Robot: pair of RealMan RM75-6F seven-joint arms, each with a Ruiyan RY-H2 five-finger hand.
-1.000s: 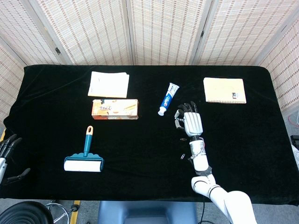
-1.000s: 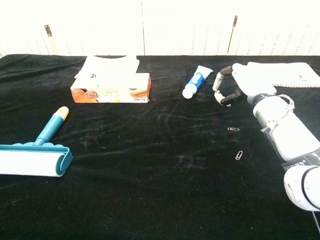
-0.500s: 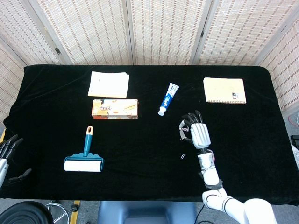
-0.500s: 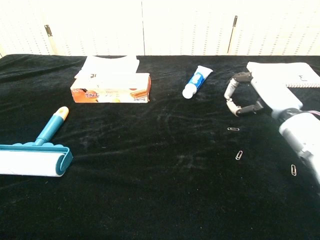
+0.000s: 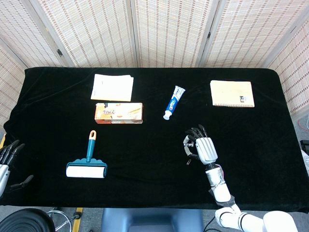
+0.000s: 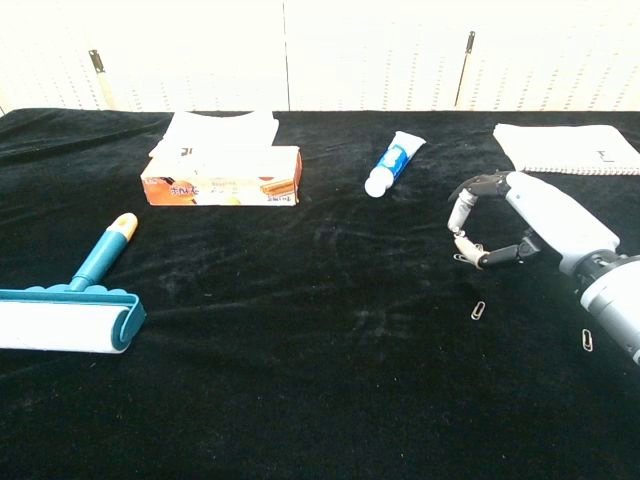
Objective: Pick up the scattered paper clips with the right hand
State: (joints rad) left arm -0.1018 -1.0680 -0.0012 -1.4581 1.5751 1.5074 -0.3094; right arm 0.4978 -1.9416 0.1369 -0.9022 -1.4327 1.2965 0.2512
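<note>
My right hand hangs low over the black cloth at the right, fingers curved downward and the index fingertip at the thumb tip. One small metal paper clip lies right under its fingertips; contact cannot be told. A second paper clip lies a little nearer the front edge. A third paper clip lies beside the wrist. My left hand shows at the far left edge above the table, fingers spread and holding nothing.
A blue-and-white toothpaste tube lies behind the right hand, a tan notebook at the back right. An orange box, white paper and a teal lint roller lie to the left.
The right hand has drawn back from beside the toothpaste toward the front edge, so its fingertips now hang over the nearest paper clip. The clips have not moved.
</note>
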